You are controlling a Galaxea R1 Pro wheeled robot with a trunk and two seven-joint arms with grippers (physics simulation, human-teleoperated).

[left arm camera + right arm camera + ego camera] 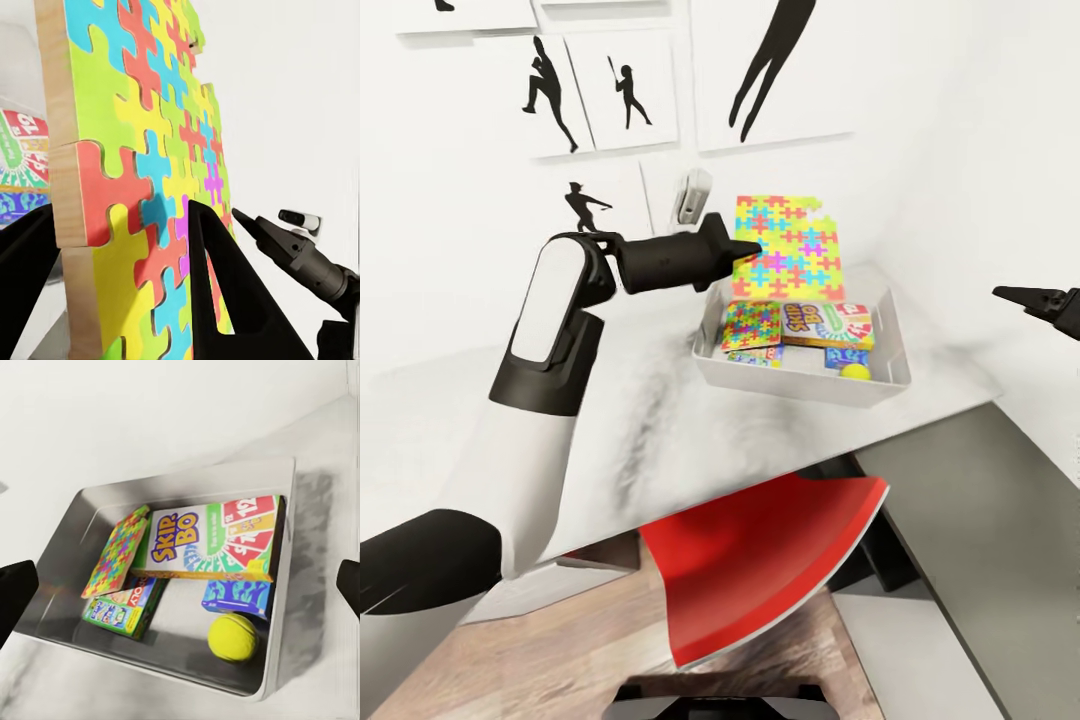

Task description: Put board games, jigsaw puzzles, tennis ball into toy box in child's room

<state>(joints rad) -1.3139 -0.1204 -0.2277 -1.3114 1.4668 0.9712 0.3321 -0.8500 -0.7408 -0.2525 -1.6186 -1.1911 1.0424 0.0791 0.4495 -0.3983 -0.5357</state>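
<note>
My left gripper [748, 248] is shut on one jigsaw puzzle [792, 250], holding it upright in the air over the far side of the toy box [790, 386]. In the left wrist view the puzzle [142, 165] stands between the dark fingers [225, 300]. The grey toy box [75, 521] on the table [660, 420] holds the other puzzle [116, 551], the Skip-Bo box [214, 540], the Monopoly box [124, 607], the small blue box [236, 596] and the tennis ball [232, 636]. My right gripper [1025, 298] hovers open to the right of the box.
A red chair seat [760, 565] sits under the table's near edge. The dark-grey side cabinet [980, 500] lies low at the right. White walls with black silhouette posters [550, 90] close off the back. Wood plank floor [560, 660] shows below.
</note>
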